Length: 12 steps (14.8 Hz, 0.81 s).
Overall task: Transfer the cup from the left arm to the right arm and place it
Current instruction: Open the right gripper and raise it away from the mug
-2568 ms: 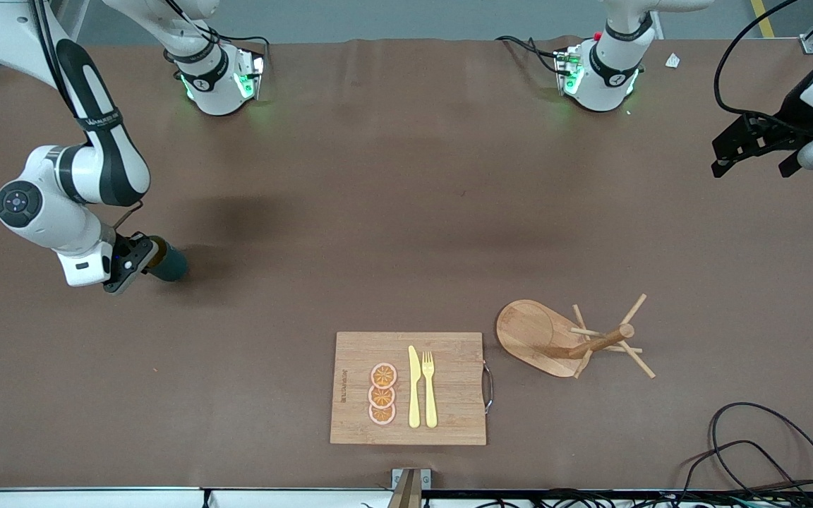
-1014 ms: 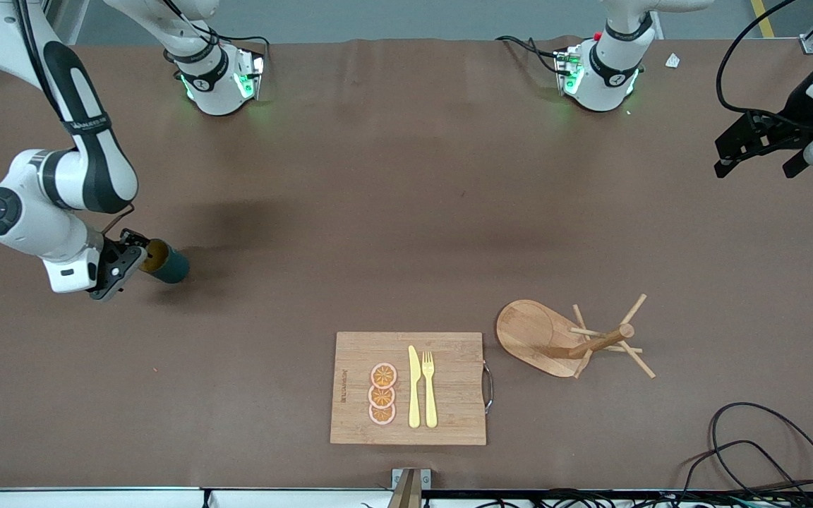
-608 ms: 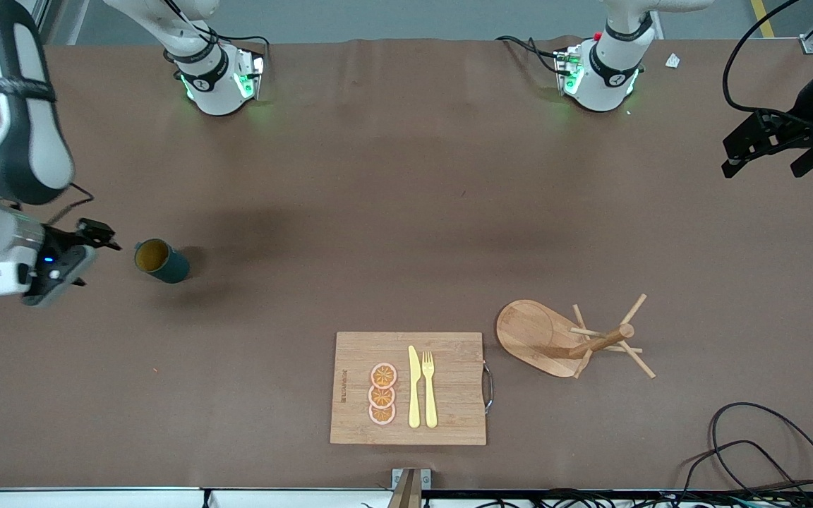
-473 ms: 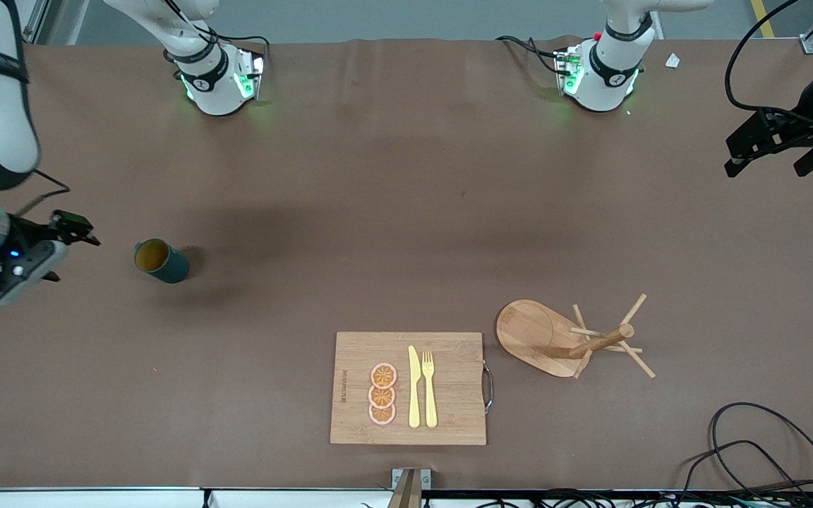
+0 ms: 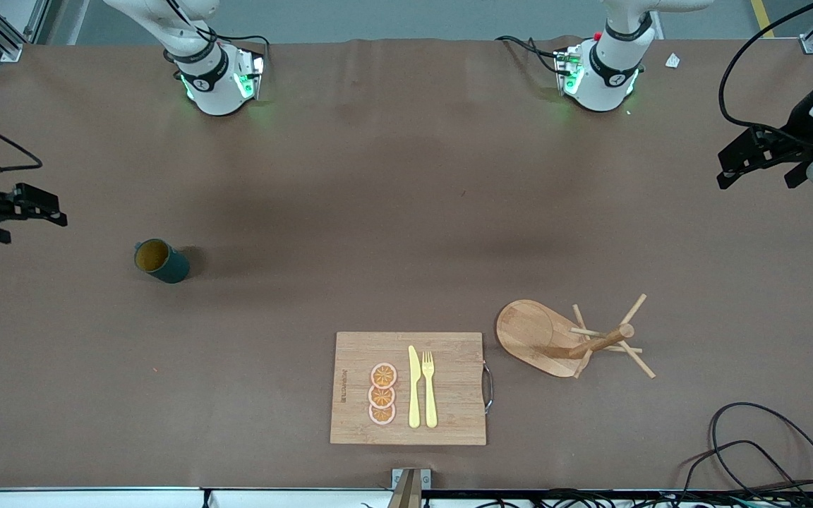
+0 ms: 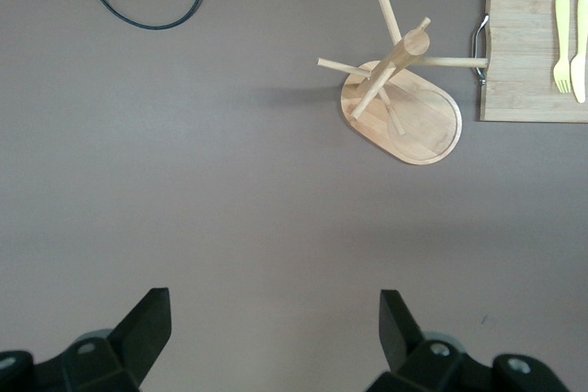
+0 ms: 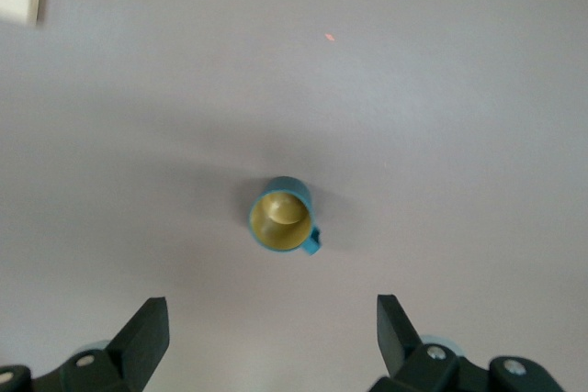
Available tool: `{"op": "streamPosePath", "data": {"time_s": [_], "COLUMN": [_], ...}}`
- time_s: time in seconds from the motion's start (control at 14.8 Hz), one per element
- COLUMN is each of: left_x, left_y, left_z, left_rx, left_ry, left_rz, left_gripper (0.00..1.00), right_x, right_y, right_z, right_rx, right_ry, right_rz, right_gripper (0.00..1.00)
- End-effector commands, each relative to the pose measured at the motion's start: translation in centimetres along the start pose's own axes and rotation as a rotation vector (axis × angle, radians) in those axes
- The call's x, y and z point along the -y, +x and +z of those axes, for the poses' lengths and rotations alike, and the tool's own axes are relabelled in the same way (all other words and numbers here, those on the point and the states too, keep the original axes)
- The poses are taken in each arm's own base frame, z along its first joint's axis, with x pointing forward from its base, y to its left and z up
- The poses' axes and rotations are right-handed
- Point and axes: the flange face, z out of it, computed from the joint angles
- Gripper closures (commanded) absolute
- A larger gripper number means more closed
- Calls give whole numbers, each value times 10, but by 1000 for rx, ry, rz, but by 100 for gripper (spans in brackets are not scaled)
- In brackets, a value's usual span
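Front view, from the right arm's end of the counter across: the right claw hangs spread and empty in the air above the counter's edge, clear of the cup. The cup stands upright on the counter, toward the right arm's end from the cutting board and farther from the camera than it. The wooden mug tree stands just beside the board, toward the left arm's end. The left claw waits spread and empty above the counter at the left arm's end.
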Motion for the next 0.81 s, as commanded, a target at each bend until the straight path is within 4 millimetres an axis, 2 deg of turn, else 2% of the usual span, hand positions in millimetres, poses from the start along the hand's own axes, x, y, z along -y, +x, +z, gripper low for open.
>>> {"op": "streamPosePath", "data": {"time_s": [0.0, 0.14, 0.27, 0.47, 0.74], "left_x": [1, 1, 2, -1, 1], "left_y": [3, 3, 4, 4, 6], "left_z": [-3, -6, -13, -12, -15], "left_rx": [6, -2, -14, -14, -22], "left_ry": [-4, -3, -4, -4, -3], "left_rz": [18, 17, 17, 16, 20], "left_gripper": [0, 0, 0, 0, 0], "right_x": [33, 39, 42, 43, 54], "right_y": [-25, -39, -47, -46, -42], "right_z": [-33, -49, -57, -57, -54], "right_rx": [-13, -14, -9, -12, -10], "right_ry": [1, -1, 0, -1, -1], "right_rz": [196, 211, 229, 227, 204], "right_gripper": [0, 0, 0, 0, 0]}}
